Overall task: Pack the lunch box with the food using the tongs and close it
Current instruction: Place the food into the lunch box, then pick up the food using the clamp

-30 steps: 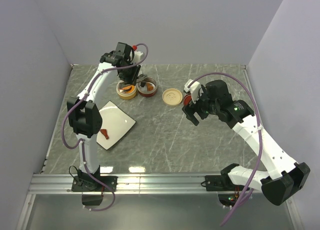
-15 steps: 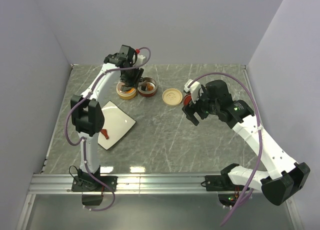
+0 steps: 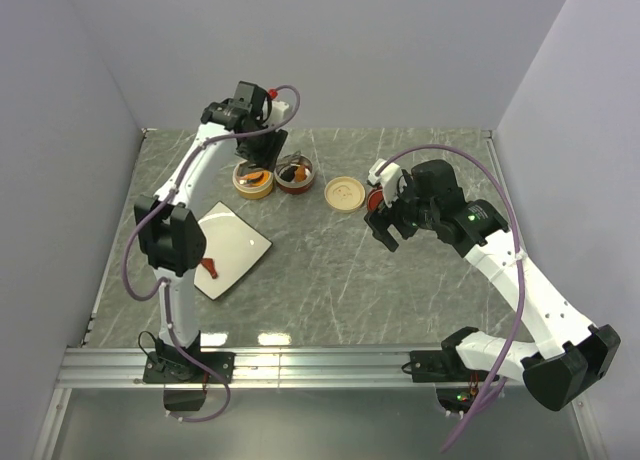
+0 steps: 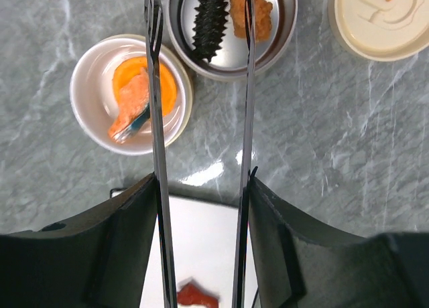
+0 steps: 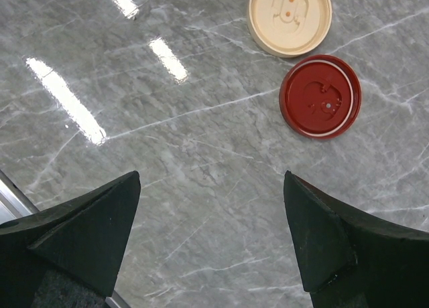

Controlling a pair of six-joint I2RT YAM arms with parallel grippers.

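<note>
Packing under way; left gripper [image 4: 202, 187] grips tongs [image 4: 247, 120], arms parted above steel-lined tub [image 4: 285, 20]; next, fetch red wedge [image 4: 194, 296] off plate [image 4: 201, 241]; right gripper [image 5: 211, 207] wide, empty.

- worktop [image 5: 201, 154]: grey marble-look slab, veined and polished. I get hard light streaks off it.
- tongs [image 4: 159, 154]: bare metal, mirror-bright, smooth thin strips.
- dark red tub [image 4: 226, 63]: steel liner inside, satin sheen, smooth.
- cream tub [image 4: 90, 87]: looks like plastic to me, smooth with a soft gloss.
- cream lid [image 5: 289, 19]: moulded plastic, near matt.
- dark red lid [image 5: 320, 96]: moulded plastic, a touch glossier.
- white plate [image 3: 240, 240]: smooth white surface. I can't call the material.
- dark oblong food piece [image 4: 209, 23]: ridged, rough, matt.
- left fingers [image 4: 100, 254] and right fingers [image 5: 80, 234]: matt black plastic.
</note>
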